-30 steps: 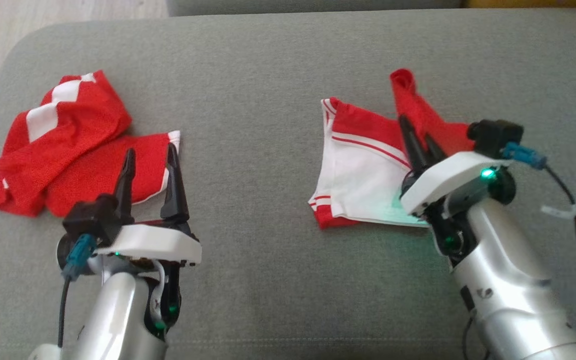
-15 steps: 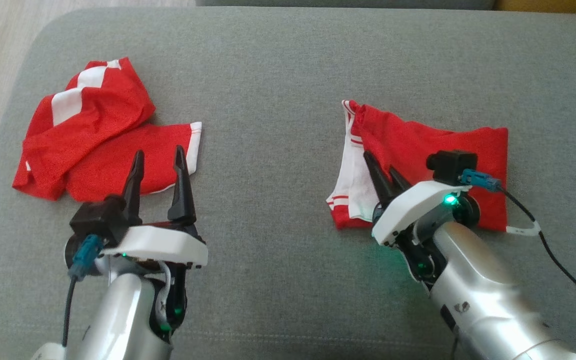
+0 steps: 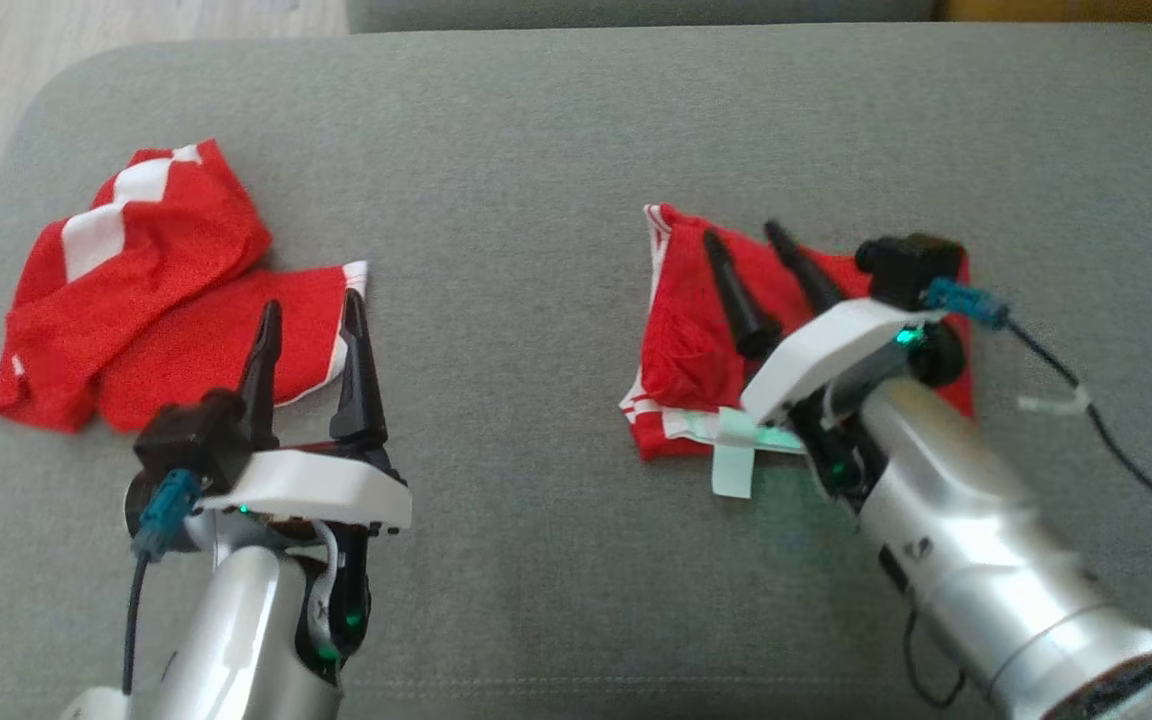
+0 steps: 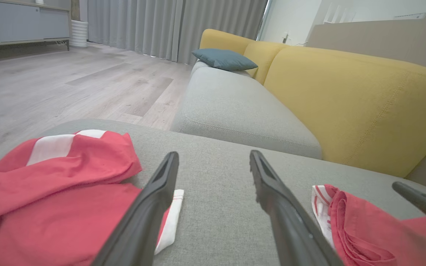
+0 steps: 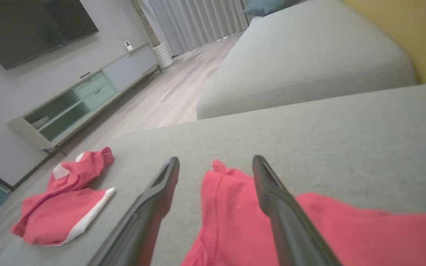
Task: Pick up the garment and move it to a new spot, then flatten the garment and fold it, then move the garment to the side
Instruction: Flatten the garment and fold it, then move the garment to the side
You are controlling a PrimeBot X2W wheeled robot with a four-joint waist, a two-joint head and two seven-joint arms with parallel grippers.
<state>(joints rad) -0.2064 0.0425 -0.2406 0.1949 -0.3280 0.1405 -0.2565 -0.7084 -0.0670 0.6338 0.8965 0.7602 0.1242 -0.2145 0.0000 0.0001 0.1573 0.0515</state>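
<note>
The garment (image 3: 686,330), red with white striped trim, lies folded on the right half of the grey cushion (image 3: 536,150); a white label (image 3: 733,470) sticks out at its near edge. My right gripper (image 3: 741,235) hovers over it, open, with nothing between the fingers; the right wrist view has the red cloth (image 5: 235,221) under and between the spread fingers (image 5: 216,159). My left gripper (image 3: 311,300) stands open and empty at the lower left. In the left wrist view, the garment (image 4: 357,229) lies to the right of that gripper (image 4: 213,154).
A second red-and-white garment (image 3: 136,290) lies crumpled at the cushion's left, just beyond the left fingertips (image 4: 50,184). A black cable (image 3: 1116,440) trails from the right wrist. A yellow sofa back (image 4: 346,103) and another grey seat (image 4: 235,107) lie beyond.
The right gripper carried the red layer over the white part, then opened and let go. The head view swung a little. The left arm stayed put.
</note>
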